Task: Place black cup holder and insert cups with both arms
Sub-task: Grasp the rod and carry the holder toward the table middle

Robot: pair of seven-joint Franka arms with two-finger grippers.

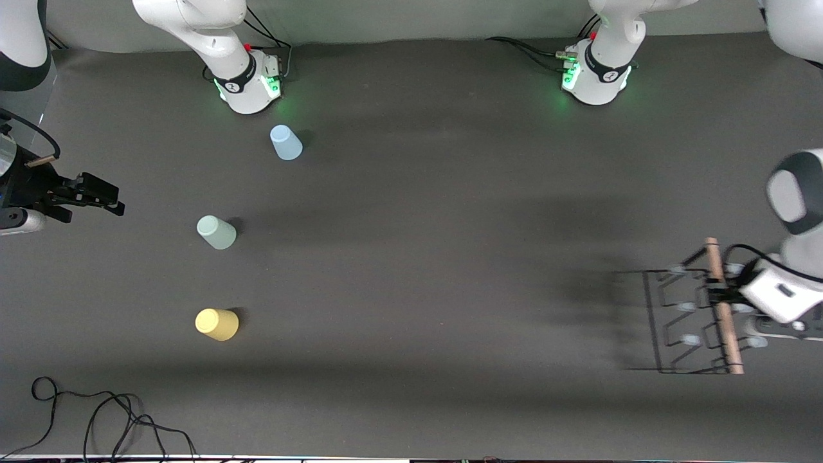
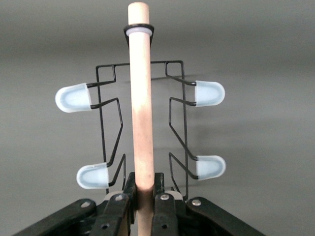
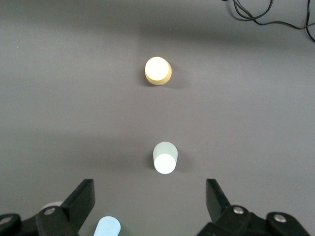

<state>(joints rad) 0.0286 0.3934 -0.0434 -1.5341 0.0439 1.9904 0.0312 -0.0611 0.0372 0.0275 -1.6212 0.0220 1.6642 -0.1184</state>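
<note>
The left tool [image 2: 142, 199] is clamped on the rack's [image 1: 685, 321] wooden handle [image 2: 140, 98] at its own end of the table [image 1: 418, 257]; keep it level when setting down. The right tool [image 3: 150, 201] waits spread apart over the cups [image 1: 217, 232].

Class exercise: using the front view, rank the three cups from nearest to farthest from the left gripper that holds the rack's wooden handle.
The left gripper is shut on the black cup holder's handle at the left arm's end of the table.
1. Light blue cup: closest to the robots' bases.
2. Pale green cup: between the other two cups.
3. Yellow cup: closest to the front camera.
The green and yellow cups are almost level.
</note>
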